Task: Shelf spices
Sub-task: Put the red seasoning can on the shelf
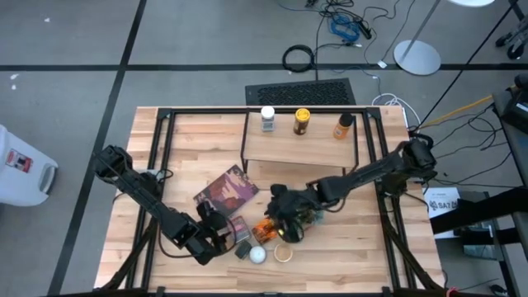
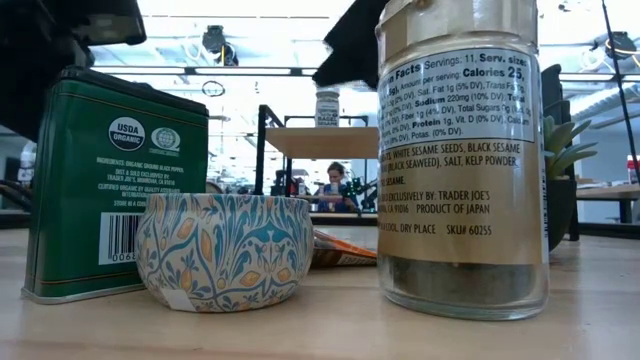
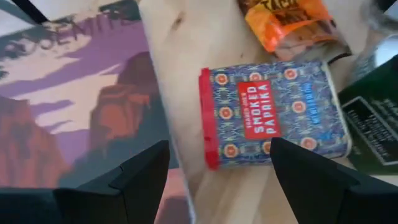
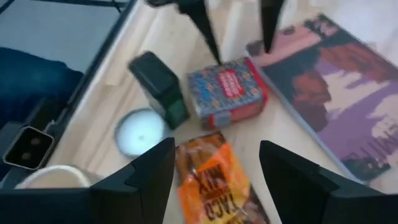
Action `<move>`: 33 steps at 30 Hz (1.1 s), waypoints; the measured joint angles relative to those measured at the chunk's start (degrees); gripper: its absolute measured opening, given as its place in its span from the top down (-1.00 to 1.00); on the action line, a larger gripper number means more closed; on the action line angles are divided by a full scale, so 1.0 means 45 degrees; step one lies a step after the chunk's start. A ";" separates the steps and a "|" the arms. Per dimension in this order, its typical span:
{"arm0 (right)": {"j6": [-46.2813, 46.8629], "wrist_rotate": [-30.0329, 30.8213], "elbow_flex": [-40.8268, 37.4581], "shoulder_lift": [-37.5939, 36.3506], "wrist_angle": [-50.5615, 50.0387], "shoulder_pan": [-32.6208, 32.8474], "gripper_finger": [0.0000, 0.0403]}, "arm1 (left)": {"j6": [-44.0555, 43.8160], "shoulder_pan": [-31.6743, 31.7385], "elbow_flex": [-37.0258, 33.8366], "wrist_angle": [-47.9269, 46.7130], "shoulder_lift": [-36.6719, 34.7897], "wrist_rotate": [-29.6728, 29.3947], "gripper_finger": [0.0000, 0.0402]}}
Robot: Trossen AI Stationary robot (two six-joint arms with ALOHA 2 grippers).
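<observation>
The shelf (image 1: 297, 148) stands at the table's far middle with three jars (image 1: 302, 121) on its board. On the near middle of the table lie a blue smoked-paprika tin (image 3: 267, 115) on its side, an orange packet (image 4: 211, 180), a green tin (image 4: 158, 87), a white-topped jar (image 4: 140, 134) and a patterned tan tin (image 2: 222, 250). My left gripper (image 3: 217, 146) is open, its fingers level with the paprika tin's red-lidded end. My right gripper (image 4: 216, 149) is open above the orange packet.
A maroon picture book (image 1: 227, 191) lies flat just beyond the left gripper, beside the paprika tin. A green plant (image 2: 562, 150) stands near the right gripper. The black frame rails (image 1: 157, 173) run along both sides of the table. Bare wood shows at the table's near right.
</observation>
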 joint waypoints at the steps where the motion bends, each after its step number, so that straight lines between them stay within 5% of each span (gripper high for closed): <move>1: 0.0088 -0.0202 0.0000 0.0043 0.0011 -0.0197 -0.11 | -0.0017 -0.0022 -0.0117 0.0361 0.0000 0.0009 -0.45; 17: -0.0200 -0.2302 0.0019 0.0091 -0.0359 -0.1012 -0.11 | 0.0245 -0.0027 -0.1203 0.2491 -0.0024 -0.0265 -0.45; 33: -0.1653 -0.1667 0.0533 0.1428 0.1510 0.0332 -0.11 | 0.1672 -0.0923 -0.1232 0.2346 -0.0306 -0.0085 -0.45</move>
